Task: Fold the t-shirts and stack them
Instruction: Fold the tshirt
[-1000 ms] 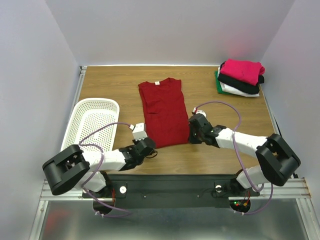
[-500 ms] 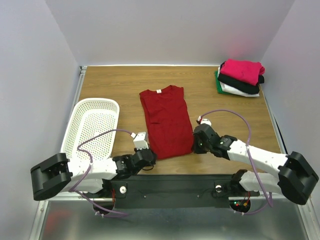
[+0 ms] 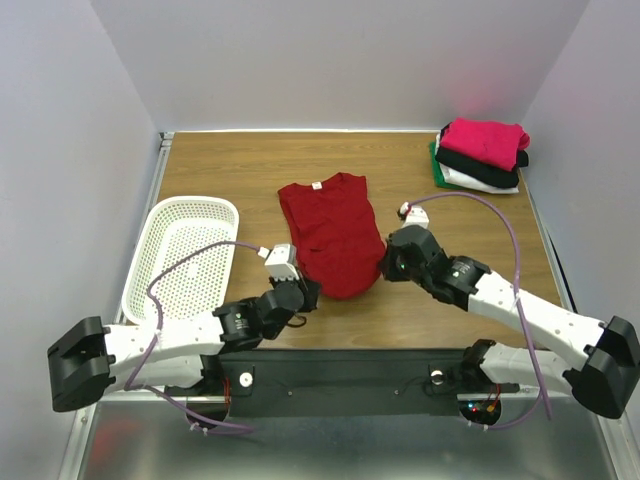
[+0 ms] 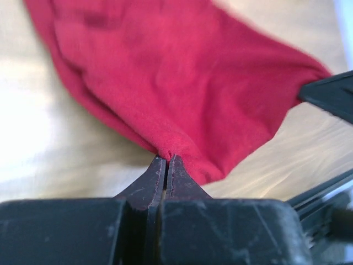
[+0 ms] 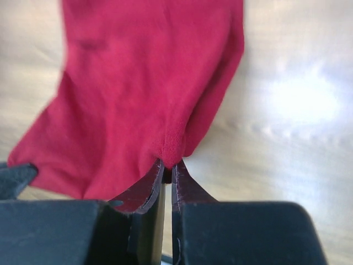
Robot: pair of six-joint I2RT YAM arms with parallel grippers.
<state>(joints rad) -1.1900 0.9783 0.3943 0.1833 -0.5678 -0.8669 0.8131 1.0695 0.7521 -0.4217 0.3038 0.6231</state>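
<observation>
1. Pinching the lower hem of the dark red t-shirt (image 3: pixel 330 230), both arms are working at the centre of the frame. The left gripper (image 4: pixel 167 158) is clamped tight on the hem's left corner, and the right gripper (image 5: pixel 167 164) is clamped on its right corner.
2. The shirt is lying with its collar toward the top of the frame, its lower edge curving between the two grips.
3. Each grip is catching only a thin pinch of cloth, so a quick pull is likely risking one corner slipping free and a lopsided fold.
4. If the arms are travelling unevenly, the cloth could be twisting, or dragging its collar end across the wood instead of folding over.
5. The folded stack (image 3: pixel 482 152), pink on top with black, white and green beneath, is sitting in the upper right corner, well apart.
6. The white basket (image 3: pixel 190 203) is resting at the left, beside the left arm.
7. The wooden table (image 3: pixel 230 160) is showing smooth, pale-lit grain, with plain pale walls closing it in on three sides.
</observation>
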